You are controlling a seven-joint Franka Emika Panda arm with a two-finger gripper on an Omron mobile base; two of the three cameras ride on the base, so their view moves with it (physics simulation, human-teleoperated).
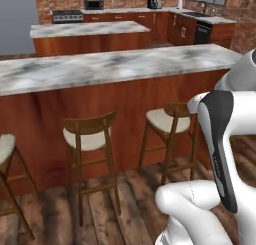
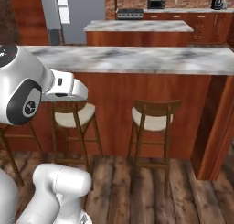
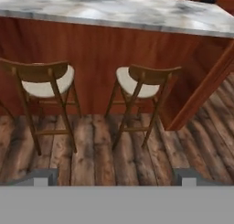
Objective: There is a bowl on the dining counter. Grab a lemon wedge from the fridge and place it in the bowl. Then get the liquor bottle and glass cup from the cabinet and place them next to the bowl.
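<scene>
A simulated kitchen, seen from a robot standing on a dark plank floor in front of the dining worktop. This long worktop has a grey-white marble top and a reddish-brown wood panel front, and it runs across all three views. Wooden stools with cream seats stand along its front: one stool just left of the worktop's end panel, a second stool beside it further left.

The tool shows in the hand view as two small dark fingertips at the bottom edge, set wide apart with nothing between them: it is open and empty. It looks down at the stools and the floor, with the dining worktop above and ahead of it, not touching it.

Beyond the worktop, in the right base view, stands the tall grey fridge, well apart from the robot. A marble-topped island lies between the worktop and the back wall.
</scene>
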